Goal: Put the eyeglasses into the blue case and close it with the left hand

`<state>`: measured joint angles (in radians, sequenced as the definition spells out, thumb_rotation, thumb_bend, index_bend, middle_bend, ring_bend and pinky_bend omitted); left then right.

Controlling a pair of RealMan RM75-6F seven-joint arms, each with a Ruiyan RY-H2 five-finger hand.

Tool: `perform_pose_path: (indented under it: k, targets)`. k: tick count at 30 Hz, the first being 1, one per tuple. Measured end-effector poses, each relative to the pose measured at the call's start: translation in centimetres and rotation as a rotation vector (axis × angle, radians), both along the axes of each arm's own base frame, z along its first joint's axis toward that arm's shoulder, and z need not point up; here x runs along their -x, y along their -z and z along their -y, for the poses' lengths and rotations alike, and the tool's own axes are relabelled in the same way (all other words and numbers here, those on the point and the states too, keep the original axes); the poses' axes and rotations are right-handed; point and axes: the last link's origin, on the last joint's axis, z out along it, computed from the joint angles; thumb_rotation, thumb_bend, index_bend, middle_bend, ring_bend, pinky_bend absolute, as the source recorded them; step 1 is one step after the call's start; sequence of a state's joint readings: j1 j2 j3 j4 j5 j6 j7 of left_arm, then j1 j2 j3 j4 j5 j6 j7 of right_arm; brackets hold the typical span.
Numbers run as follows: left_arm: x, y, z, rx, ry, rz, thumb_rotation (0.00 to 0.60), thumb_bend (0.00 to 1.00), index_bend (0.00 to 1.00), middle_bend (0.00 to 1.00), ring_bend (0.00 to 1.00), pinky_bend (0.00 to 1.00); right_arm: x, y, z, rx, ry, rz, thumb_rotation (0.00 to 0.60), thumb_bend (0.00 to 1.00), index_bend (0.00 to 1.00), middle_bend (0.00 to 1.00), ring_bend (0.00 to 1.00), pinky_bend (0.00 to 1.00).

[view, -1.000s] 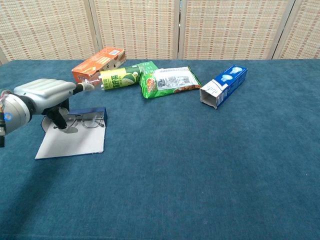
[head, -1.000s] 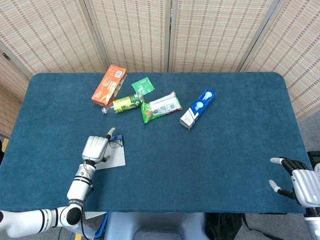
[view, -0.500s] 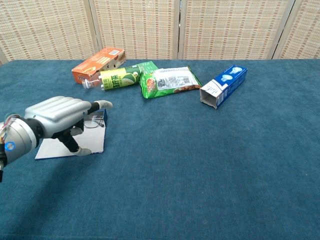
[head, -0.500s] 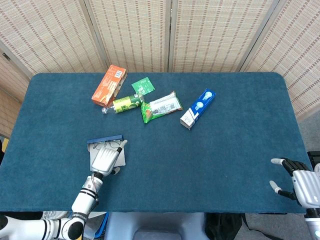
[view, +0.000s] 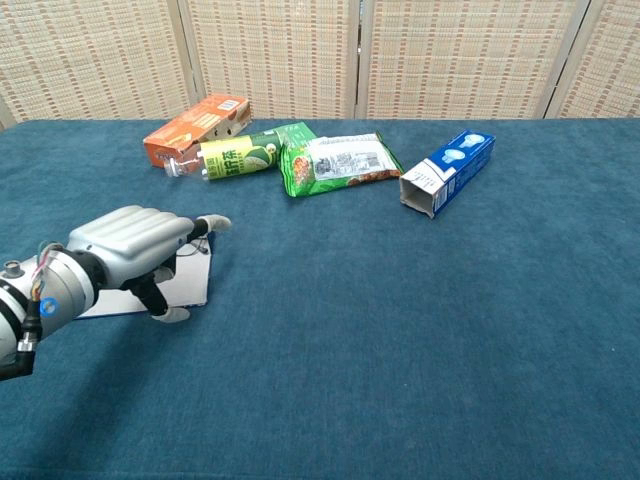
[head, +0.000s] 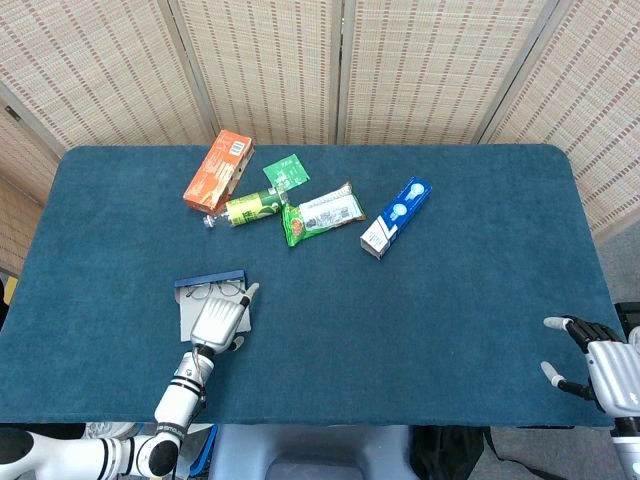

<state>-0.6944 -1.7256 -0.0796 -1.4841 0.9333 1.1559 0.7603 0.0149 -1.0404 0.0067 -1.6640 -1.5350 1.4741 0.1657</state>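
The blue case (head: 210,278) lies open at the front left of the table, its blue wall at the far side and its pale lining (head: 187,318) facing up. Thin-framed eyeglasses (head: 218,292) lie in it just in front of that wall. My left hand (head: 220,320) is palm down over the near right part of the case, fingers stretched toward the glasses, holding nothing. In the chest view the left hand (view: 130,250) covers most of the case (view: 188,283) and hides the glasses. My right hand (head: 600,365) hovers at the front right edge, fingers apart and empty.
At the back of the table lie an orange carton (head: 218,169), a green bottle (head: 250,209), a small green sachet (head: 286,172), a green snack bag (head: 322,213) and a blue-and-white box (head: 396,216). The table's front edge runs just behind my left wrist.
My left hand has drawn back from the far side of the case toward the front edge and a little right, uncovering the blue wall and the glasses. The right hand is still.
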Motion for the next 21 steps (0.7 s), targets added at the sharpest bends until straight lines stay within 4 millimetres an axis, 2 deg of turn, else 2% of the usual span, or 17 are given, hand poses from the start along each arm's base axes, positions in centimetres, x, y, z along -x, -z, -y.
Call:
perform_pose_path:
  k: [21]
  targets:
    - [1.4, -0.3, -1.2, -0.026, -0.066, -0.009, 0.6, 0.19, 0.06, 1.0, 1.0, 1.0, -0.1, 0.1, 0.1, -0.003, -0.002, -0.002, 0.6, 0.22, 0.29, 0.29, 0.3, 0.26]
